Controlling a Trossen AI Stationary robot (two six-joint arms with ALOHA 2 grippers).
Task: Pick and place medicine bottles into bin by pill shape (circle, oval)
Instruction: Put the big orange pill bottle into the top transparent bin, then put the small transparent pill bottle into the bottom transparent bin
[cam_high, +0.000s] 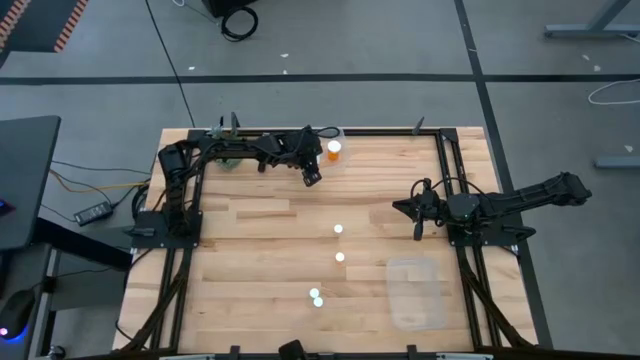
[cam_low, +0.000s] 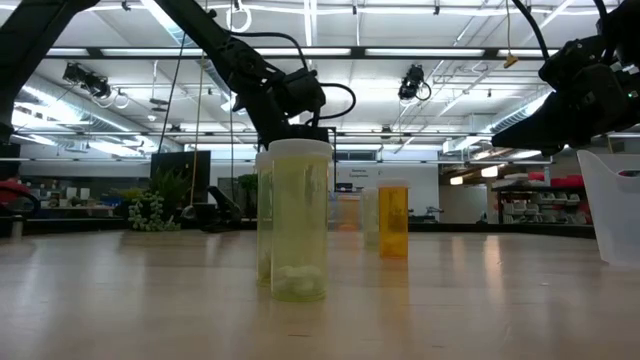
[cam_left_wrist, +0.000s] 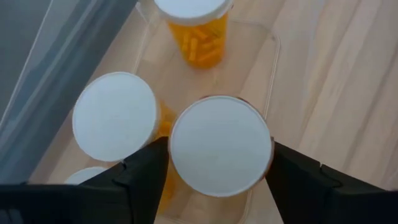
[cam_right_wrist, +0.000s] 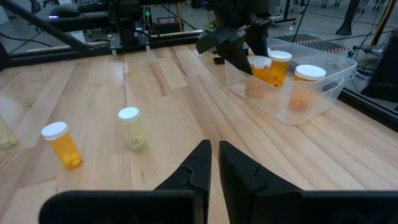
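**A:** How far along is the sort?

**B:** About halfway, I judge. The clear plastic bin (cam_high: 343, 166) at the upper centre of the high view holds four of the round, white-capped medicine bottles (cam_left_wrist: 193, 28). The left wrist view shows four caps there, one only at the frame's edge. At least three of them have orange bodies.

**A:** And the left pincer (cam_left_wrist: 221, 155)?

**B:** It hangs over that bin, astride one white-capped bottle (cam_left_wrist: 221, 134) that sits inside it. Whether it clamps that bottle or is loose of it, I cannot tell.

**A:** What is left?

**B:** Four bottles stand on the pale wooden surface (cam_high: 250, 260), in a loose column down the middle of the high view: one (cam_high: 338, 230), another (cam_high: 340, 258), and two touching or nearly so (cam_high: 316, 296). The right wrist view shows one of them as orange and two as pale.

**A:** The other bin?

**B:** A second clear plastic bin (cam_high: 413, 262) sits at the lower right of the high view, and I see nothing in it.

**A:** The right arm?

**B:** It waits at the right middle, with the right pincer (cam_right_wrist: 214, 155) together and holding nothing.

**A:** So the count?

**B:** Eight bottles, two bins, two arms.
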